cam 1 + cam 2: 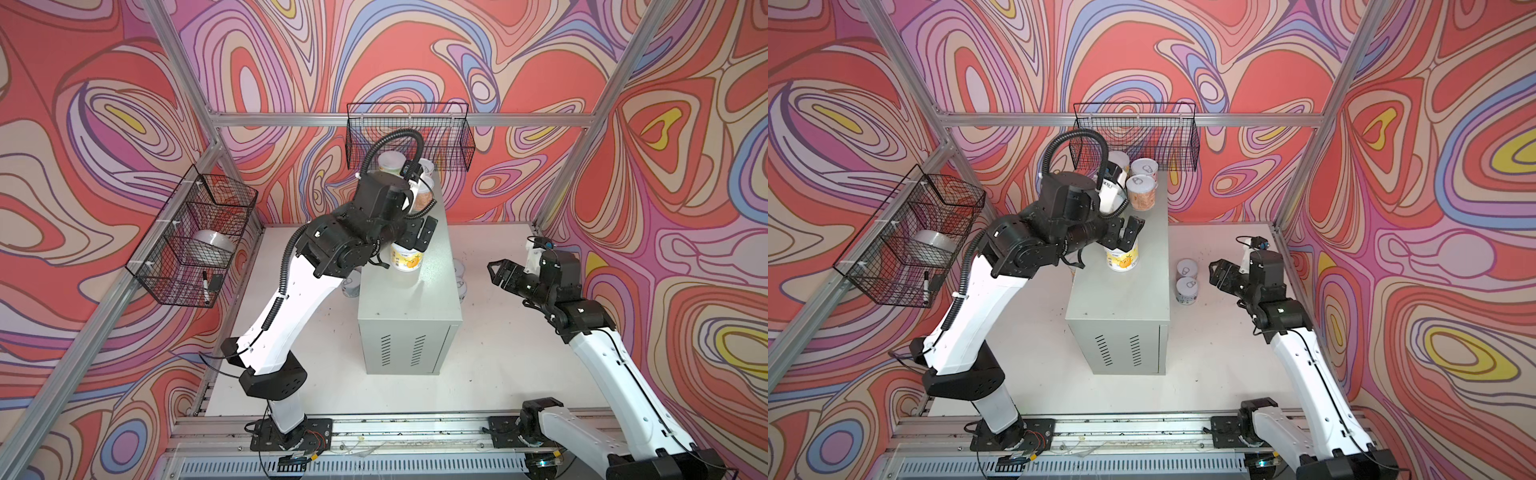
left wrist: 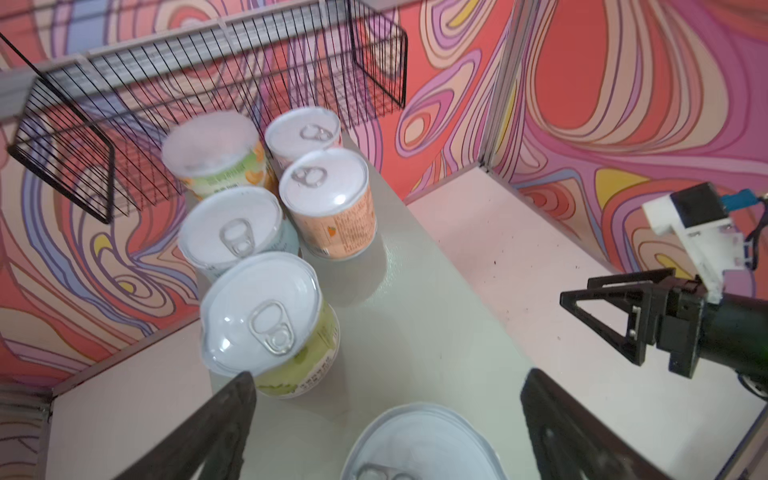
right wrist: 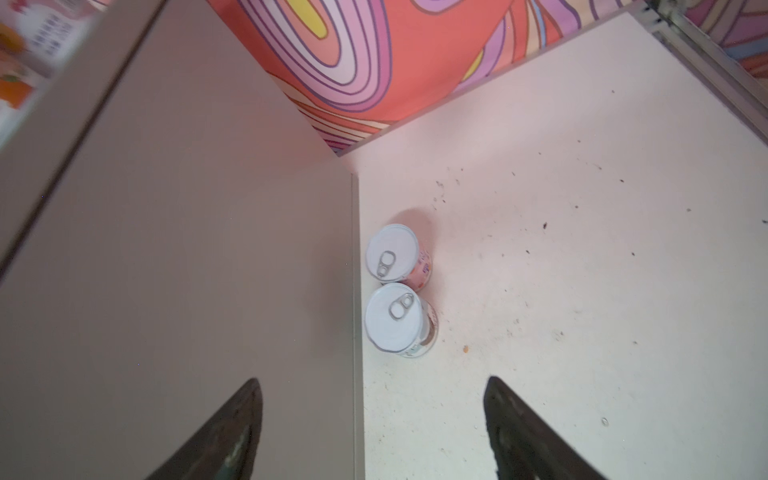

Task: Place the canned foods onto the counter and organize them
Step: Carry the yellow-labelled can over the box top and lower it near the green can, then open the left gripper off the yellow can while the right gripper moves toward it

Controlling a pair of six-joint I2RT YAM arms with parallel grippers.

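The right claw point(image 3: 372, 381), wide and empty, hung nearest the pink tin point(image 3: 392, 253) and pale tin point(image 3: 395, 318), both upright just ahead and below it, beside the grey bench point(image 3: 166, 249). The left claw point(image 2: 388, 376) gaped over a yellow tin point(image 1: 1122, 259).

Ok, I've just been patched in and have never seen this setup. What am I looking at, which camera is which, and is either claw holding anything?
You see two robot arms, each ending in a two-finger gripper. The two wide pictures come from one overhead camera pair, and the other two from cameras on the arms' wrists. The grey cabinet is the counter. Six cans stand on it: five cans clustered at the far end, and a yellow-labelled can under the left gripper, whose fingers are spread open on either side without gripping it. The right gripper hangs open and empty to the cabinet's right, where two more cans stand on the white table.
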